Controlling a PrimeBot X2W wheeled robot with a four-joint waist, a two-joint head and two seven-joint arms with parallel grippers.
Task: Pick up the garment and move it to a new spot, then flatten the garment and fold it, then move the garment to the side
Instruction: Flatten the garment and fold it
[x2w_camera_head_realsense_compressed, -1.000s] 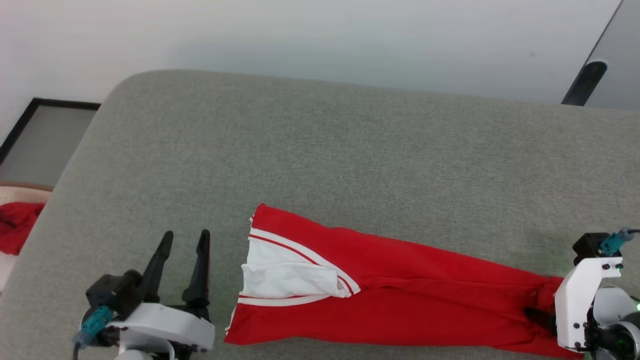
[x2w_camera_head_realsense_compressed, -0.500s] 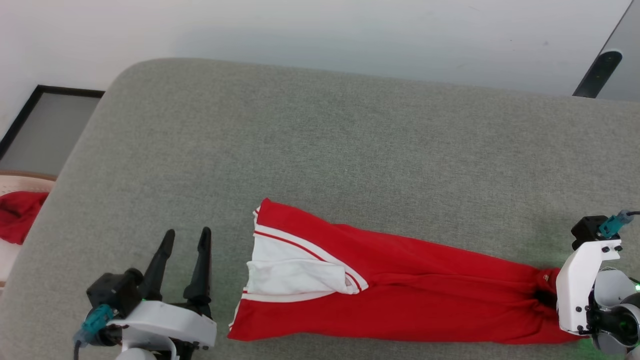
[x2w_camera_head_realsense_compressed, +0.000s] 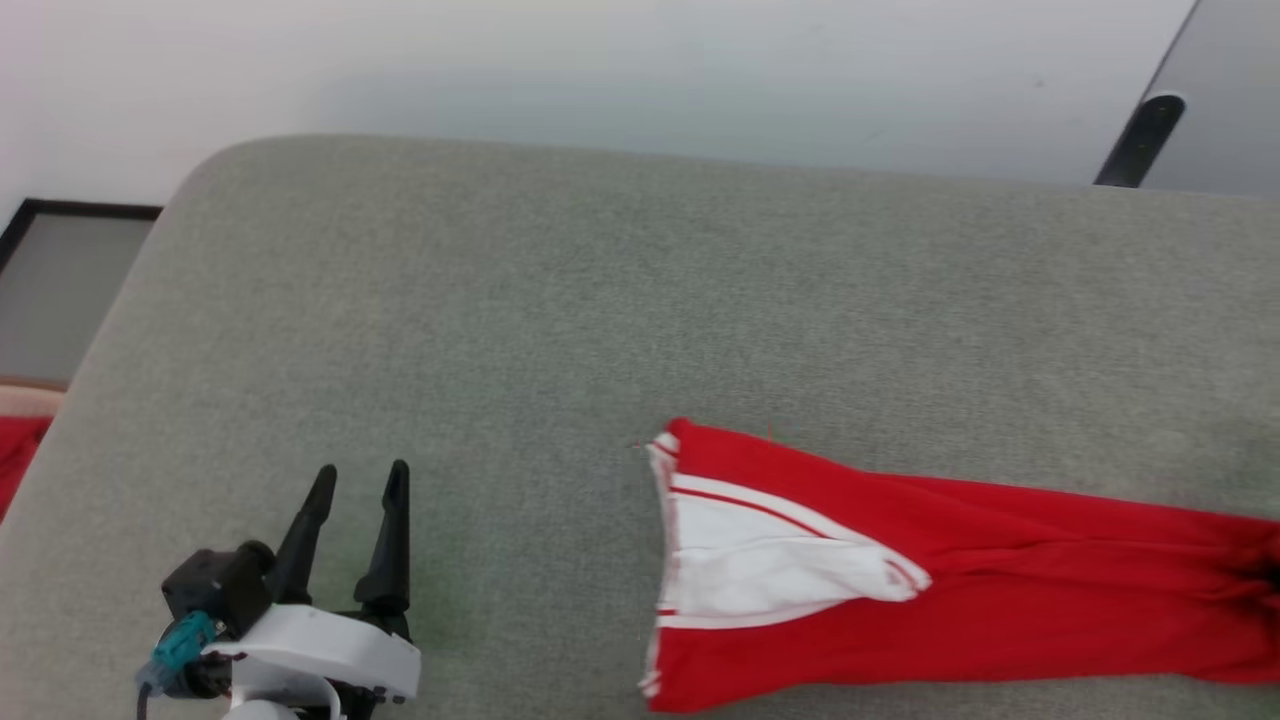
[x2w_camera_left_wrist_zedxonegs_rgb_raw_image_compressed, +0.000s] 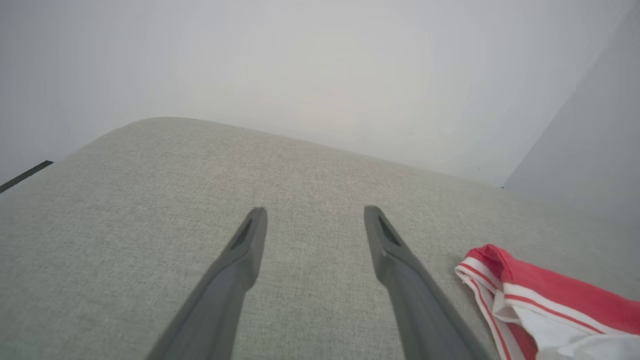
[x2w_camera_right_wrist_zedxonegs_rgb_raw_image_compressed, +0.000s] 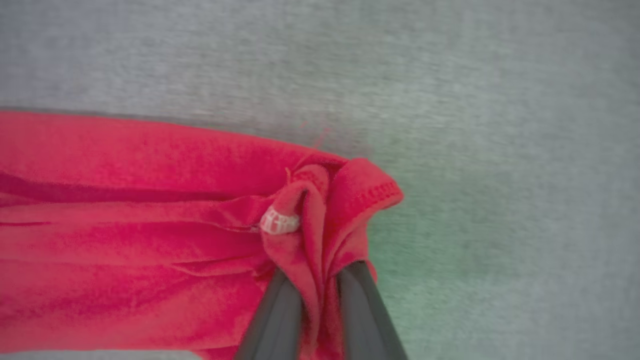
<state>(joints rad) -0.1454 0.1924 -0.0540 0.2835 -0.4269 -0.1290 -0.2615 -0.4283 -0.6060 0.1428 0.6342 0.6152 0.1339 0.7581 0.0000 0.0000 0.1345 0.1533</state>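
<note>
Red garment (x2w_camera_head_realsense_compressed: 950, 600) lies folded long and narrow along the near right of the cushion (x2w_camera_head_realsense_compressed: 600, 300). Right pincer (x2w_camera_right_wrist_zedxonegs_rgb_raw_image_compressed: 322, 280) pinches its bunched hem end; that small bite could slip, or dragging could undo the fold. Left pincer (x2w_camera_head_realsense_compressed: 358, 480) hovers spread, well apart to the left. Another red cloth (x2w_camera_head_realsense_compressed: 12, 455) sits beyond the cushion's left edge, out of the way.

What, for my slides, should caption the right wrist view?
Right gripper pinching a bunched edge of red jersey garment on grey woven cushion.
</note>
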